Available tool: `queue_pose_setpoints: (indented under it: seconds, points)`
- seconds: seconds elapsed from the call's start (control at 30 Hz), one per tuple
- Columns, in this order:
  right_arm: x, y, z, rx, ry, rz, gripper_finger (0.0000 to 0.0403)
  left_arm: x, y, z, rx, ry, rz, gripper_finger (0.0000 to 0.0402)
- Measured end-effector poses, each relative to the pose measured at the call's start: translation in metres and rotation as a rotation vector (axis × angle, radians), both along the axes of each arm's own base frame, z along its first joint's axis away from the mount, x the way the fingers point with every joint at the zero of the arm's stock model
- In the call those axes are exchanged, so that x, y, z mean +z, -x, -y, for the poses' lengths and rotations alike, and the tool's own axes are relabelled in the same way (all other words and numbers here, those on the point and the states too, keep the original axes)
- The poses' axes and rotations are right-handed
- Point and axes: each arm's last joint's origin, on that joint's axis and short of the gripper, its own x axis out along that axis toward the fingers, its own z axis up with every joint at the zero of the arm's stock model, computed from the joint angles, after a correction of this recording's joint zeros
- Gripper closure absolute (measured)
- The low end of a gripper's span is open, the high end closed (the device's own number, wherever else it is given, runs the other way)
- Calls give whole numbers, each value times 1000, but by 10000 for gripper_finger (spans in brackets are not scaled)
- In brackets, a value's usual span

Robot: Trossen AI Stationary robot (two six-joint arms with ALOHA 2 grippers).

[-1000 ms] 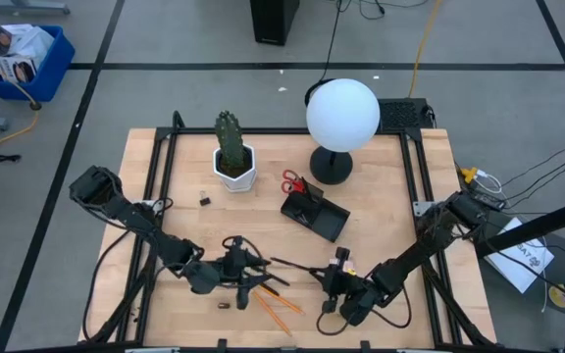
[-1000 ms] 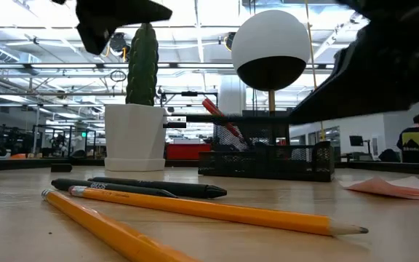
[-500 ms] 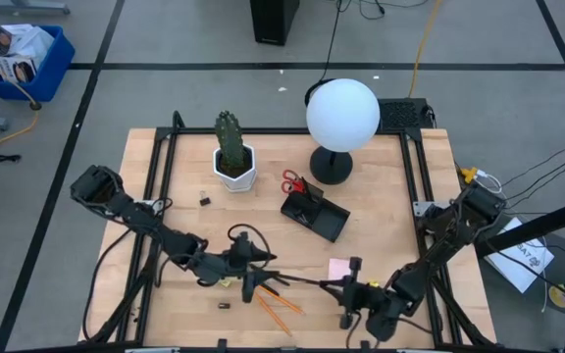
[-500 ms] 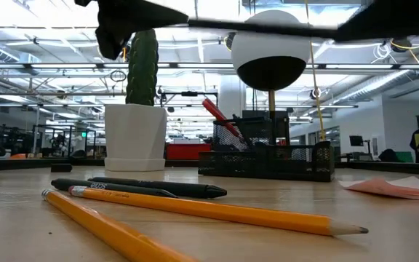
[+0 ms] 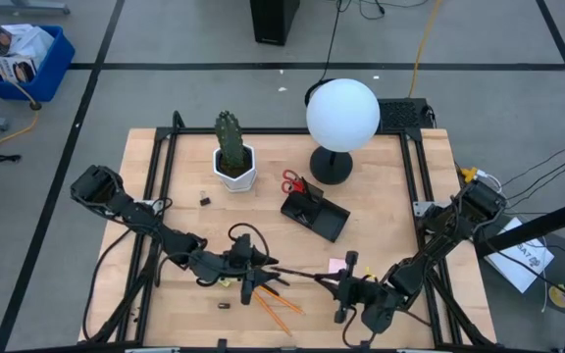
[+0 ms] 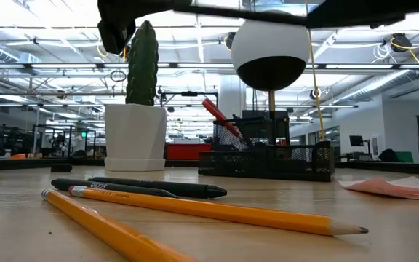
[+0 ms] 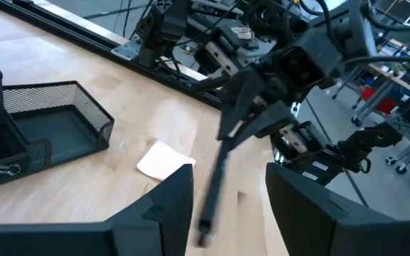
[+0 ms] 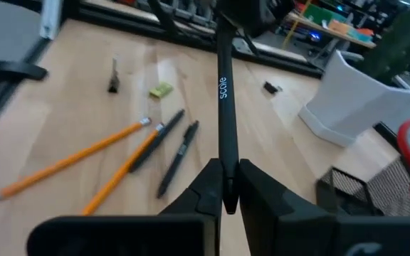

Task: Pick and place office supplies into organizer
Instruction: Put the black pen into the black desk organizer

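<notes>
A light wooden table [image 5: 165,176] carries a white cactus pot [image 5: 234,169], a globe lamp [image 5: 339,126] and a black mesh organizer [image 5: 315,214]; orange pencils [image 5: 278,309], black pens [image 6: 148,188] and a pink sticky-note pad [image 5: 337,265] lie loose near its front edge.

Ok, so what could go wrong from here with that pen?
The right gripper pinches the black pen near one end, so it may pivot or slip. Its far end sits between the left gripper's open fingers, so either arm moving could knock it. The organizer already holds red scissors, which might block the pen.
</notes>
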Motion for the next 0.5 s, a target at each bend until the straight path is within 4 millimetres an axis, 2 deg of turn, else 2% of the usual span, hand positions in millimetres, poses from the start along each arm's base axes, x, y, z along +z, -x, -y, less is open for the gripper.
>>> queue_pose_setpoints:
  seconds: [0.3, 0.5]
  points:
    - [7, -5, -3, 41, 15, 37, 380, 0, 0, 0, 0, -1, 0, 220]
    - [8, -11, 3, 23, 29, 42, 380, 0, 0, 0, 0, -2, -1, 220]
